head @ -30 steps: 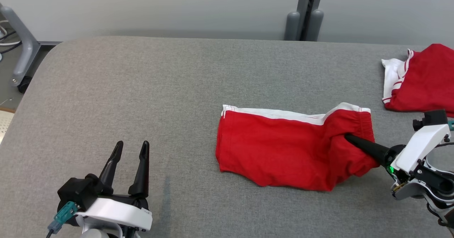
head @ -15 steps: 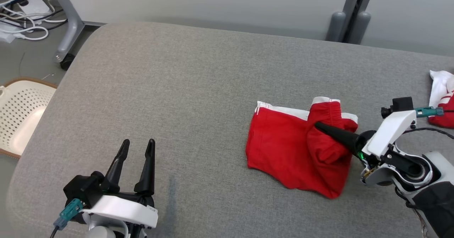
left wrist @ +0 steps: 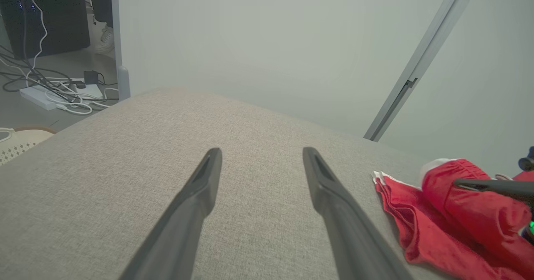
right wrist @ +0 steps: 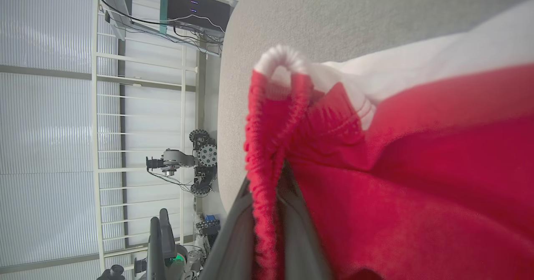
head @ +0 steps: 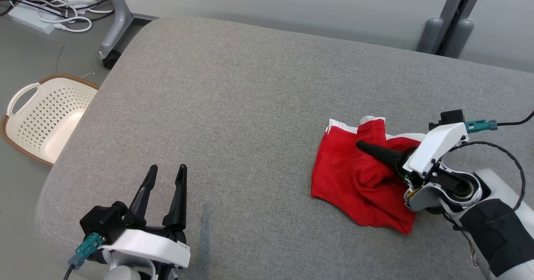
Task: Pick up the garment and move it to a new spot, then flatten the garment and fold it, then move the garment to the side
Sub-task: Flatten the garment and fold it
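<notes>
1. Pinching the elastic waistband, the right gripper (head: 361, 145) is starting to open on the red shorts (head: 346, 175).
2. Over the last second it has carried that end across the rest of the cloth, toward the laundry basket (head: 46, 113); shorts that lay long and flat are now doubled and bunched.
3. They rest on the grey padded table (head: 250, 104), well apart from the basket.
4. Nearer the basket, the left gripper (head: 167, 169) hovers spread and empty.
5. The fold looks under way, though the top layer likely needs smoothing.

Identical left gripper (head: 167, 167) and right gripper (head: 360, 144), two long tapered black fingers (head: 178, 196) on white wrist housing (head: 438, 144), teal connector (head: 479, 125) beside housing, black cable (head: 511, 160) behind it, black wrap (head: 496, 234) over pale grey forearm (head: 497, 182).
</notes>
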